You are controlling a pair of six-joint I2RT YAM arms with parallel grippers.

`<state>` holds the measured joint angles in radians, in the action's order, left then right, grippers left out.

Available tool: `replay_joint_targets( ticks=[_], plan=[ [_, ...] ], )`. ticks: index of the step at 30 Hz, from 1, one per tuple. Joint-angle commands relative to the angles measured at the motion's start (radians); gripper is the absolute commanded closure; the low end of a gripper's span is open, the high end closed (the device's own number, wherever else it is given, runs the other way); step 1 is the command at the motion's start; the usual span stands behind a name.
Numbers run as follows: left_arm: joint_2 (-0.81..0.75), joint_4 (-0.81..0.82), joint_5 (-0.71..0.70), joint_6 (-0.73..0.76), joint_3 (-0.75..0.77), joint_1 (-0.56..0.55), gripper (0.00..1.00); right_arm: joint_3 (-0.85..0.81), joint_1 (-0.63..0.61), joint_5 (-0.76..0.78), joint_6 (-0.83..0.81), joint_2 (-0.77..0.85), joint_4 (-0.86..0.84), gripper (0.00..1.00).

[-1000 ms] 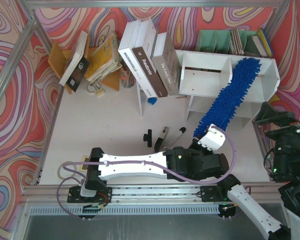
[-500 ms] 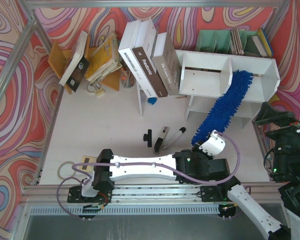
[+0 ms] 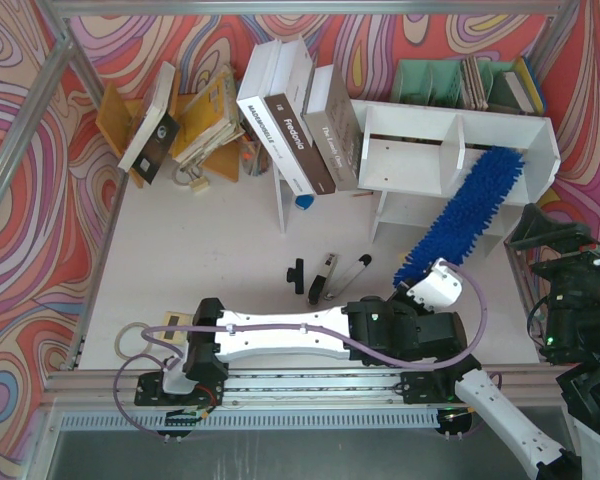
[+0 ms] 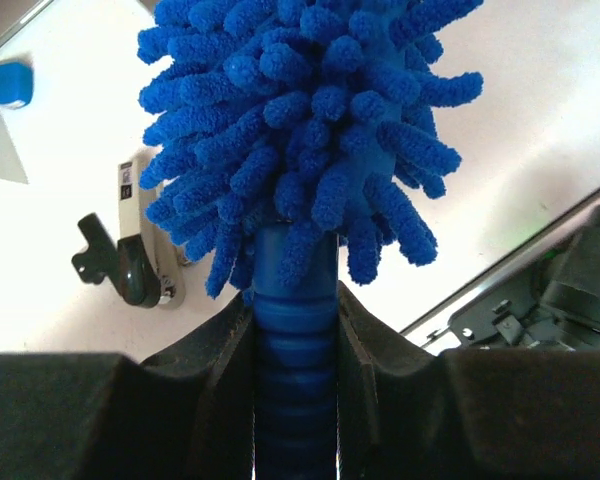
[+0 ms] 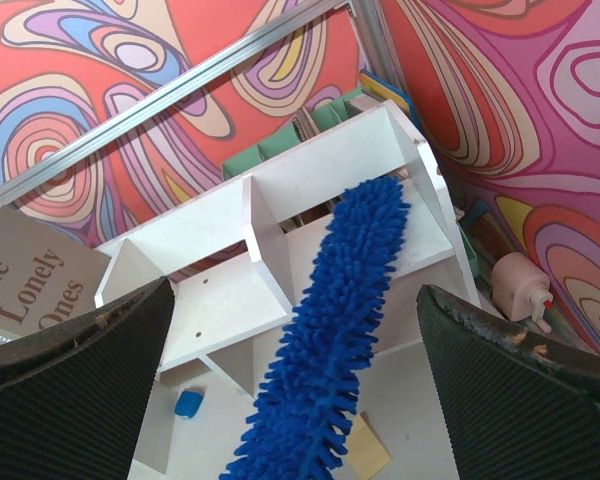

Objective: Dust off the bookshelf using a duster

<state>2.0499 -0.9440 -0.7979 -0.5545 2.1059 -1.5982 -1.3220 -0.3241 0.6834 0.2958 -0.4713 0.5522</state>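
The white bookshelf [image 3: 412,132] stands at the back right, with two cubbies split by a divider. The blue fluffy duster [image 3: 464,216] slants from my left gripper [image 3: 420,290] up into the right cubby, its tip near the cubby's right wall. My left gripper [image 4: 295,340] is shut on the duster's ribbed blue handle [image 4: 295,385]. The right wrist view shows the duster [image 5: 335,330] lying across the bookshelf [image 5: 220,300]. My right gripper [image 5: 290,370] is open and empty, held off to the right of the shelf at the table's edge [image 3: 555,265].
A thin white board [image 3: 280,200] holds leaning books [image 3: 300,125] left of the shelf. A green rack of books [image 3: 460,82] stands behind it. Small black-and-silver tools [image 3: 325,275] lie mid-table. A blue block [image 3: 303,203] and a pink bottle [image 5: 520,285] sit near the shelf.
The duster head has swung a little further right in the right cubby. My left gripper shifted slightly lower. My right arm has not moved.
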Motion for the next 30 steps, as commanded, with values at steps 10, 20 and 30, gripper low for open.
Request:
replay_joint_targets(
  ticks=[10, 20, 30],
  plan=[
    [0.067, 0.040, 0.084, 0.103, 0.112, -0.006, 1.00, -0.009, 0.001, 0.012, -0.001, 0.005, -0.001, 0.05],
    [-0.075, -0.027, -0.103, -0.051, -0.082, 0.012, 1.00, 0.000, 0.001, 0.010, -0.007, 0.005, -0.008, 0.05],
    [-0.120, 0.088, -0.082, 0.017, -0.137, 0.011, 1.00, -0.001, 0.001, 0.010, 0.003, 0.009, 0.002, 0.05]
  ],
)
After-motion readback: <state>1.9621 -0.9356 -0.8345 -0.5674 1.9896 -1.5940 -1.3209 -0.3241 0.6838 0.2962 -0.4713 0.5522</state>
